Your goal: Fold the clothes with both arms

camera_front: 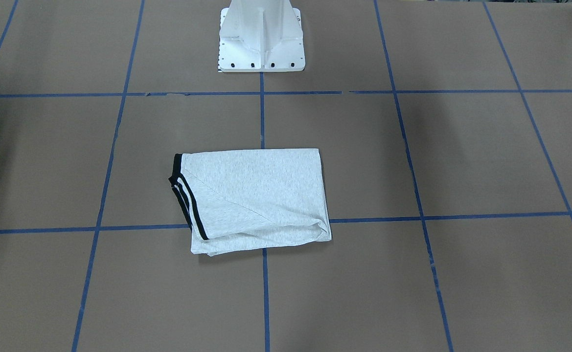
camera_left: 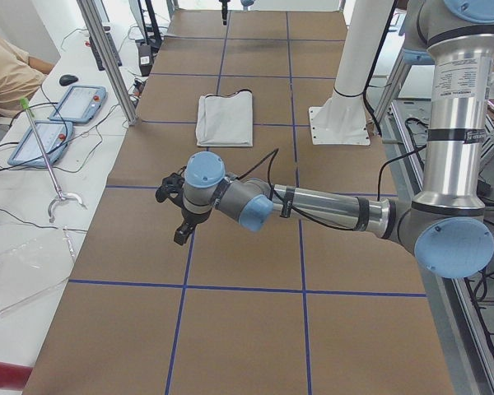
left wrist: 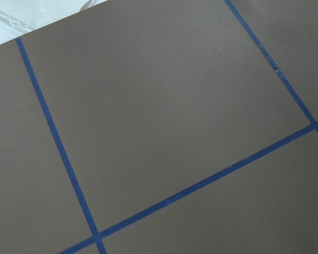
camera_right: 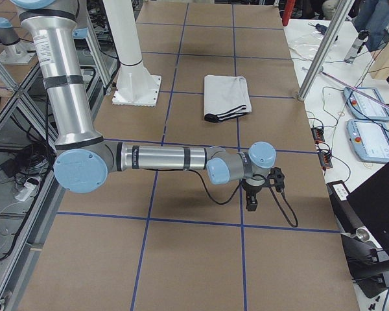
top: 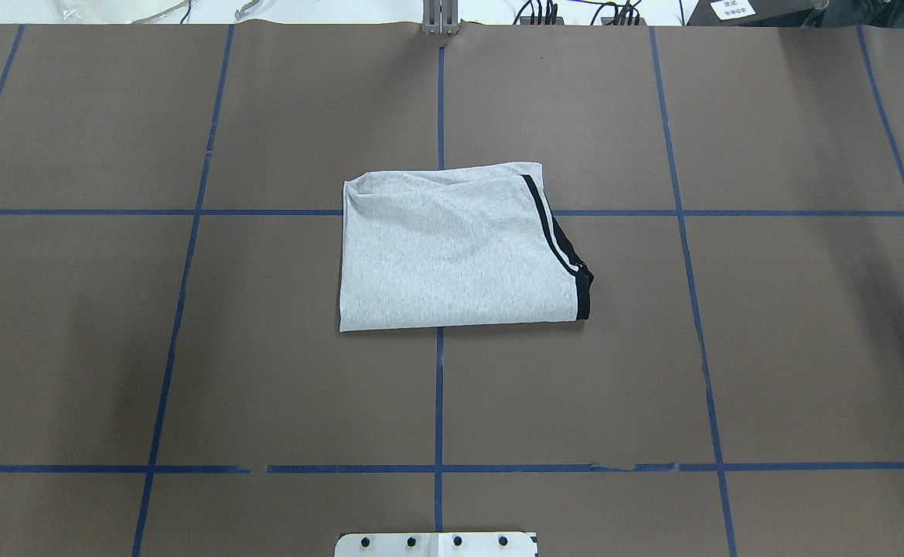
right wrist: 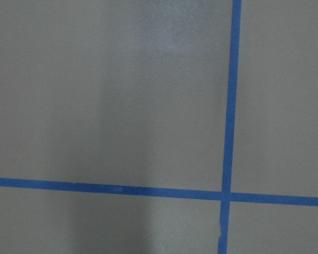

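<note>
T-shirt (top: pixel 452 255) lies folded mid-bench (top: pixel 189 348), touched by neither claw. Left claw (camera_left: pixel 181 235) and right claw (camera_right: pixel 252 202) hang well apart from it, holding nothing; both are wide open.

A brown cover (top: pixel 807 348) lay over the table, and blue tape lines (top: pixel 438 387) divided it into squares. The white pedestal base (camera_front: pixel 261 44) stood bolted at the robot's edge. On the white side bench (camera_left: pixel 16 214) lay a blue-framed tablet (camera_left: pixel 78 103), a black mouse (camera_left: pixel 67 80) near it, and a second tablet (camera_left: pixel 33 144). A thin hooked rod (camera_left: pixel 53 177) lay across this second one. A person's beige sleeve (camera_left: pixel 8 70) showed at the bench's far end.
</note>
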{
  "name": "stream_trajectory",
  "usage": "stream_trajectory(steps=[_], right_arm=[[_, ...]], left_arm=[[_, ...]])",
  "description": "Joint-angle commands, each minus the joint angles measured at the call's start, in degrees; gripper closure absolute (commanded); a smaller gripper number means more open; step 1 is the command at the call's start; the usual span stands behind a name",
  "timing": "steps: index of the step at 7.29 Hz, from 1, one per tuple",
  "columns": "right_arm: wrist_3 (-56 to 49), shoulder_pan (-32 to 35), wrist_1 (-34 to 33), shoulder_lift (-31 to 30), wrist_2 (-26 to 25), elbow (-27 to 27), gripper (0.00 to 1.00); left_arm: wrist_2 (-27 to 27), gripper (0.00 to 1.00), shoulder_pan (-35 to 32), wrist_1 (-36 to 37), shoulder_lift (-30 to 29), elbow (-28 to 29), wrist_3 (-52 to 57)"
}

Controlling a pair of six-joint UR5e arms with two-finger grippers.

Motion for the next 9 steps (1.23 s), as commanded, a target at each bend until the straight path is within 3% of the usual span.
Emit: stream_trajectory(steps=[1,2,3,4,5,6,8,9], right_arm=[[0.5,0.8,-0.6,-2.9,-0.1,4.1,0.00],[0.8,0.8,-4.1,-2.5,0.7,6.5,0.00],[0.7,0.9,-14.7,-1.8,1.5,12.1,0.00],[0.0,1.6,-19.1,-4.6,1.4,17.3,0.00],[0.0,1.6,-18.9,-7.9,1.5,20.1,0.00],[0.1,1.5,-18.8,-7.8,1.7,19.5,0.00],[0.3,1.5,-18.6,-7.9,1.5,19.1,0.00],[0.3,1.5,-18.6,-8.0,1.4,19.1,0.00]], left_arm=[[2.8,0.00,-0.1,0.6,1.7,-0.9,1.1],[3.3,0.00,-0.2,1.7,2.7,-0.9,1.0],[4.6,0.00,-0.4,6.9,2.4,-1.8,1.0],[5.0,0.00,-0.8,9.1,2.1,-1.9,1.1],[4.6,0.00,-0.8,9.0,2.1,-1.3,1.1],[4.3,0.00,-1.0,9.4,2.8,-1.9,1.1],[-1.4,0.00,-1.3,8.4,6.2,-2.4,1.2],[-1.1,0.00,-1.3,8.4,6.5,-3.2,1.1]])
